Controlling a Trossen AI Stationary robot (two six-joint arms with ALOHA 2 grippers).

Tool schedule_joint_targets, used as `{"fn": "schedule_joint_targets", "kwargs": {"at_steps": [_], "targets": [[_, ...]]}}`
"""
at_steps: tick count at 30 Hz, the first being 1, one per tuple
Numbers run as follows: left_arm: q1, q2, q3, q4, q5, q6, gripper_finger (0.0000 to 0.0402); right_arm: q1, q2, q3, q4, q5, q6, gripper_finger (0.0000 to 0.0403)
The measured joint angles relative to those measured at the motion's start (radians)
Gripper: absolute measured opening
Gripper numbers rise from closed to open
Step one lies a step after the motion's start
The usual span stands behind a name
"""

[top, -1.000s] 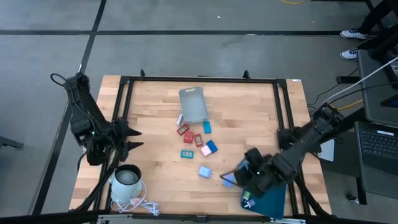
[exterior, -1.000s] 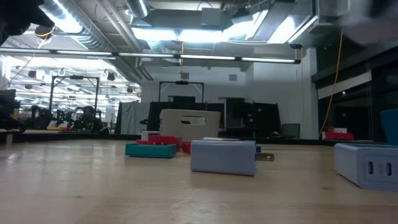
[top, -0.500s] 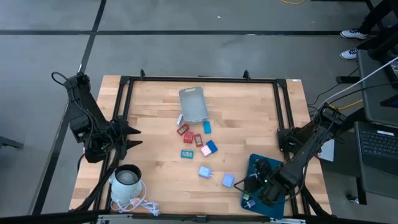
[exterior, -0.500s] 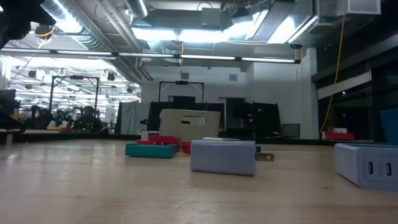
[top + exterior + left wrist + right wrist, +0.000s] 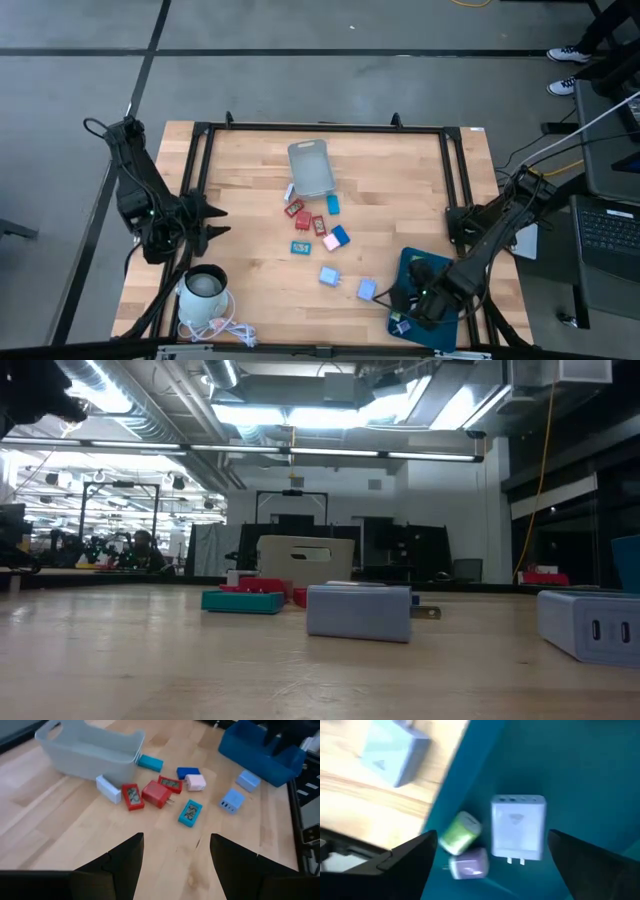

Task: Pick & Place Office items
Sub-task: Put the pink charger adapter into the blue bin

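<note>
The office items lie scattered mid-table: red pieces [image 5: 303,220], a blue one [image 5: 340,235], a pink one [image 5: 330,242], a teal one [image 5: 301,247] and two light-blue chargers [image 5: 329,276] [image 5: 367,290]. My right gripper [image 5: 402,305] hangs open over the dark-teal tray [image 5: 440,335]. In its wrist view, a pale charger [image 5: 517,827], a green piece [image 5: 461,832] and a lilac piece [image 5: 469,862] lie flat on the tray floor [image 5: 570,770] between and beyond the spread fingers, untouched. My left gripper [image 5: 205,222] waits open at the table's left side.
A translucent grey bin [image 5: 311,168] stands at the far middle, with a white piece [image 5: 289,191] beside it. A white cup with a cord [image 5: 205,290] sits at the near left. Black frame rails run along the table's sides. Bare wood lies between the pieces and the left arm.
My right gripper has gone from the table beside the near light-blue charger toward the near right corner and now hangs over the tray. That charger stays on the wood.
</note>
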Motion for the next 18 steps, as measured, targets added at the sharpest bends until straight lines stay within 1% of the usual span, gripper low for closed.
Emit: {"fn": "schedule_joint_targets", "kwargs": {"at_steps": [2, 4, 9, 12, 14, 17, 18], "targets": [[0.000, 0.000, -0.012, 0.025, 0.009, -0.012, 0.0223, -0.014, 0.000, 0.005, 0.011, 0.020, -0.002, 0.0366], [0.000, -0.001, -0.013, 0.047, 0.007, -0.002, 0.0223, -0.030, 0.000, 0.023, 0.012, 0.069, -0.021, 0.0343], [0.000, -0.012, -0.013, 0.057, -0.006, 0.015, 0.0223, -0.081, -0.025, 0.087, 0.009, 0.248, -0.104, 0.0286], [0.001, -0.027, -0.013, 0.057, -0.006, 0.022, 0.0223, -0.127, -0.039, 0.139, 0.008, 0.329, -0.194, 0.0264], [0.000, -0.037, -0.013, 0.057, -0.012, 0.033, 0.0223, -0.176, -0.040, 0.184, 0.008, 0.319, -0.293, 0.0258], [0.001, -0.046, -0.013, 0.057, -0.030, 0.048, 0.0223, -0.278, -0.023, 0.264, 0.011, 0.211, -0.515, 0.0256], [0.001, -0.049, -0.013, 0.057, -0.035, 0.051, 0.0223, -0.314, -0.008, 0.289, 0.003, 0.190, -0.584, 0.0256]]}}
